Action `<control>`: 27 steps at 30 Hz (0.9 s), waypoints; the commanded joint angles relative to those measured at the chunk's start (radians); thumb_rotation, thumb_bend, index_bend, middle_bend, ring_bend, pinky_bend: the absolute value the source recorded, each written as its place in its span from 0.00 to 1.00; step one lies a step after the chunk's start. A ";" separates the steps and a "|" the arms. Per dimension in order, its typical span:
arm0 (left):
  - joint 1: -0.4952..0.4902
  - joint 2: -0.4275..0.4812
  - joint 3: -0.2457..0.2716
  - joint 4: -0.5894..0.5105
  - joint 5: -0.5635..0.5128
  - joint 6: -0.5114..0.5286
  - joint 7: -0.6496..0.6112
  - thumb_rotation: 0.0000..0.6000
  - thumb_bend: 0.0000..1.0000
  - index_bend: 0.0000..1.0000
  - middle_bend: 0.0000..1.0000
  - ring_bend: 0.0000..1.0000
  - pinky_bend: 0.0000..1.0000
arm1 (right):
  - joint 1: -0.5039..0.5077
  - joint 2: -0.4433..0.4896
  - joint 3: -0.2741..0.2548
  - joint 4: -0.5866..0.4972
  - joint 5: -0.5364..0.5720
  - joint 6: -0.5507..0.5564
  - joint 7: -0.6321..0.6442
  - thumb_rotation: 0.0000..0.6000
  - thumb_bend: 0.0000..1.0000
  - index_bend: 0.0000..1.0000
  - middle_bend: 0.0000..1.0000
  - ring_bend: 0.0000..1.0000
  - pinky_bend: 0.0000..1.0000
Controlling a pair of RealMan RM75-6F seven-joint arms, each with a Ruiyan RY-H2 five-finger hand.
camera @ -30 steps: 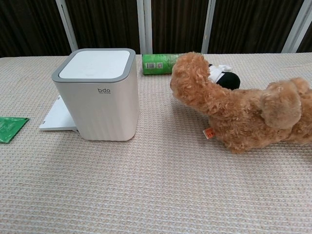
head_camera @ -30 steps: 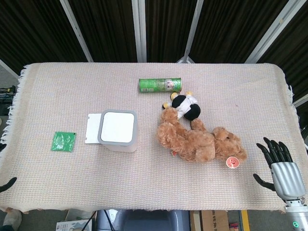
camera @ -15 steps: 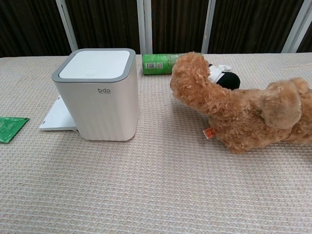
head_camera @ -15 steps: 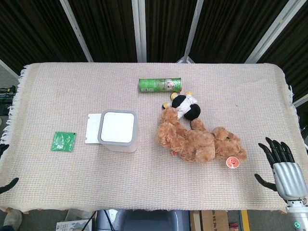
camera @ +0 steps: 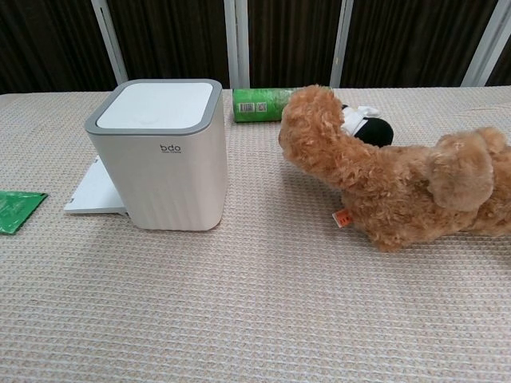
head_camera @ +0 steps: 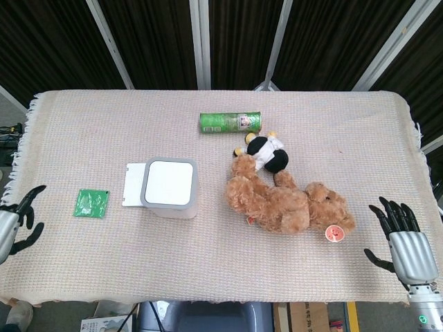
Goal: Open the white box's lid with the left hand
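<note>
White box [head_camera: 169, 187] stands with its lid [camera: 156, 104] closed, well apart from the empty, spread left hand [head_camera: 12, 225]. A sideways push could slide the box onto the green packet [head_camera: 91, 203]. The right hand [head_camera: 405, 243] is also empty, fingers apart.

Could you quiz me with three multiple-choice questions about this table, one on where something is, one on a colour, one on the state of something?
1. Where does the green can lie?
A. behind the brown teddy bear, toward the far edge
B. on top of the white box
C. under the left hand

2. What colour is the flat packet left of the box?
A. red
B. green
C. blue

3. How is the box's lid?
A. lifted off
B. half open
C. closed

Answers: A, the can lies beyond the bear; B, the packet is green; C, the lid sits flat in its grey rim.
</note>
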 commanded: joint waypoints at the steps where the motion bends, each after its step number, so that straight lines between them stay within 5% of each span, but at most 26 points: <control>1: -0.102 0.027 -0.075 -0.009 -0.057 -0.110 0.049 1.00 0.67 0.14 0.78 0.75 0.74 | 0.004 -0.007 0.000 0.000 0.006 -0.011 -0.014 1.00 0.19 0.15 0.04 0.00 0.00; 11: -0.260 0.040 -0.112 -0.084 -0.139 -0.336 0.105 1.00 0.68 0.18 0.79 0.75 0.74 | 0.010 -0.015 0.003 -0.003 0.023 -0.024 -0.036 1.00 0.19 0.15 0.04 0.00 0.00; 27: -0.355 0.020 -0.074 -0.214 -0.112 -0.455 0.183 1.00 0.71 0.24 0.80 0.75 0.74 | 0.009 -0.015 0.006 0.004 0.031 -0.021 -0.028 1.00 0.19 0.15 0.04 0.00 0.00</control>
